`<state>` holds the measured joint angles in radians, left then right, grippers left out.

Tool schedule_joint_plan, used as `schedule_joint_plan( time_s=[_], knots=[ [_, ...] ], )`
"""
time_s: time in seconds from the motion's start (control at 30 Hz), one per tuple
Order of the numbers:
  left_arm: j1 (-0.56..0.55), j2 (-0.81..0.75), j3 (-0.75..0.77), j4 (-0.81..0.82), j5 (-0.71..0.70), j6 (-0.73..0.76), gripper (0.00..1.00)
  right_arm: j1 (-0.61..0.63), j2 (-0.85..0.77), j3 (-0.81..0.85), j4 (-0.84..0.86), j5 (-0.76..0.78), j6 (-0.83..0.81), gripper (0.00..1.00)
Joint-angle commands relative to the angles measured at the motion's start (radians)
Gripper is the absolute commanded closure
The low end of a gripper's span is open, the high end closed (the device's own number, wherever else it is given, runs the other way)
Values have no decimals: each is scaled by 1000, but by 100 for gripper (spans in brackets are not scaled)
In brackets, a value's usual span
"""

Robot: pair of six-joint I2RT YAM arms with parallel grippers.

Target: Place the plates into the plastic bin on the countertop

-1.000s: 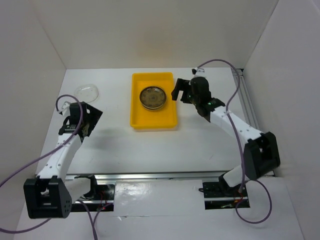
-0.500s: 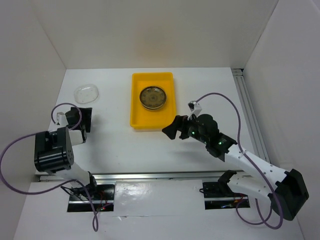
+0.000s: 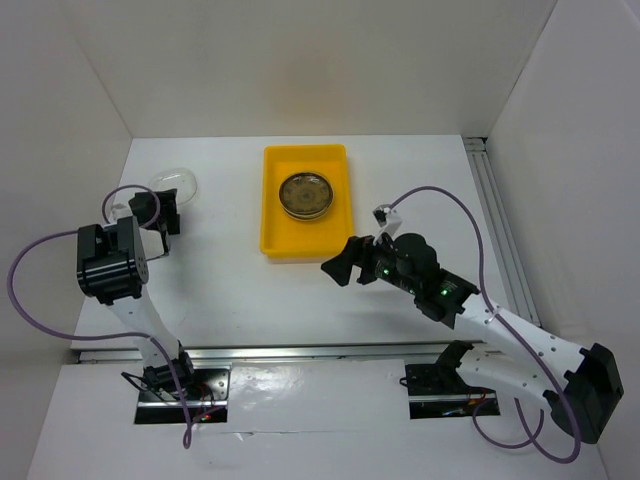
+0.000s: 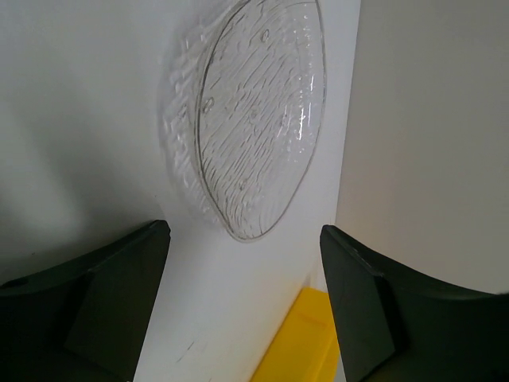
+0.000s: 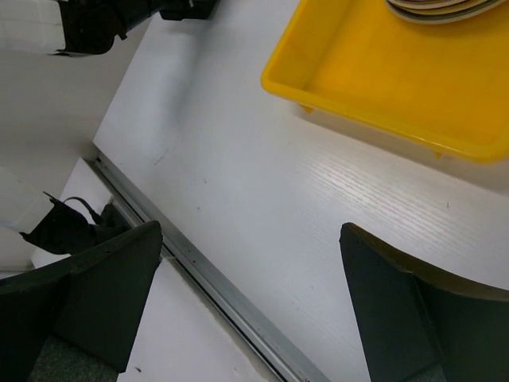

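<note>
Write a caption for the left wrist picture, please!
Open left gripper facing a clear glass plate on the white countertop, yellow bin corner below.

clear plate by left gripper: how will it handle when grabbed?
Probably rigid and breakable: the clear plate looks like ribbed glass. Likely slippery, given the gloss. It lies flat on the countertop, so its low rim may resist pinching.

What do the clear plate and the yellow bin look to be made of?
The clear plate looks like glass or clear plastic: see-through, ribbed texture, glossy highlights. The yellow bin looks like moulded plastic: uniform opaque colour, smooth slightly shiny walls.
</note>
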<state>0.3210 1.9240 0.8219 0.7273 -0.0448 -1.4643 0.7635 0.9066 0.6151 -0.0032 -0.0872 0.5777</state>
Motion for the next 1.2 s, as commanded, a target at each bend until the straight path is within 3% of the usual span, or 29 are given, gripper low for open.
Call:
schedule_joint_plan(
  time_s=[0.0, 0.23, 0.43, 0.73, 0.9, 1.0, 1.17],
  knots=[
    [-13, 35, 94, -224, -76, 38, 11, 8, -2, 72, -30, -9, -19, 0],
    [-22, 96, 255, -488, -135, 10, 32, 17, -43, 121, -63, 21, -33, 0],
    [-31, 144, 348, -577, -145, 10, 42, 17, -18, 121, -72, 44, -53, 0],
    [-31, 164, 370, -647, -113, 10, 100, 17, -31, 103, -90, 55, -53, 0],
    [-40, 72, 370, -625, -35, 65, 100, 17, -70, 103, -129, 73, -44, 0],
    [-49, -5, 361, -531, 54, 122, 100, 17, -104, 103, -155, 84, -33, 0],
    [-106, -120, 495, -502, 207, 286, 100, 17, -158, 103, -211, 161, -58, 0]
  ],
)
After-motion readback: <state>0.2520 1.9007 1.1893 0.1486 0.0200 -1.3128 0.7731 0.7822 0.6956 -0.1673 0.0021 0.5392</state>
